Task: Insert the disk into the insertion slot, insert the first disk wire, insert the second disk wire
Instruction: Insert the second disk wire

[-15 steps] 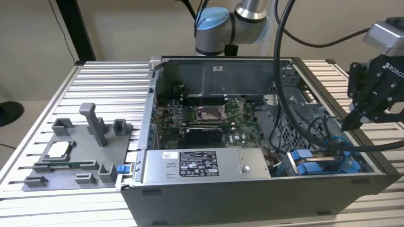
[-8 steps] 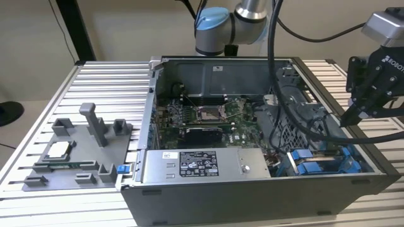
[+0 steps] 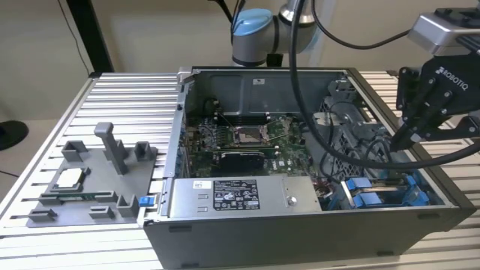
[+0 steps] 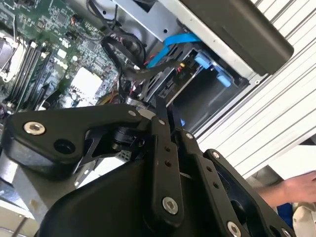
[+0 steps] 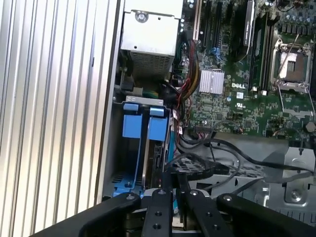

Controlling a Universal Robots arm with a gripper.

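Note:
The disk (image 5: pixel 154 154) stands edge-on in its blue frame (image 5: pixel 159 129) inside the insertion slot (image 5: pixel 118 178), a grey metal bay with blue tabs at the case's front corner (image 3: pixel 375 192). My gripper (image 3: pixel 405 140) hangs just above that bay, among black wires (image 3: pixel 367 160). In both wrist views the gripper (image 5: pixel 174 185) (image 4: pixel 168 111) has its fingers drawn close together, shut, with nothing clearly between them. A black wire (image 5: pixel 212 147) loops beside the fingers. In the second wrist view a blue flat wire (image 4: pixel 170 47) runs toward the bay (image 4: pixel 197 94).
The open computer case (image 3: pixel 300 236) lies on a ribbed aluminium table (image 3: pixel 120 101). A grey labelled power-supply box (image 3: pixel 232 197) sits near the front, the motherboard (image 3: pixel 240 140) behind it. A grey fixture tray (image 3: pixel 90 180) lies at the exterior view's left. A person's hand (image 4: pixel 291 190) shows beyond the case.

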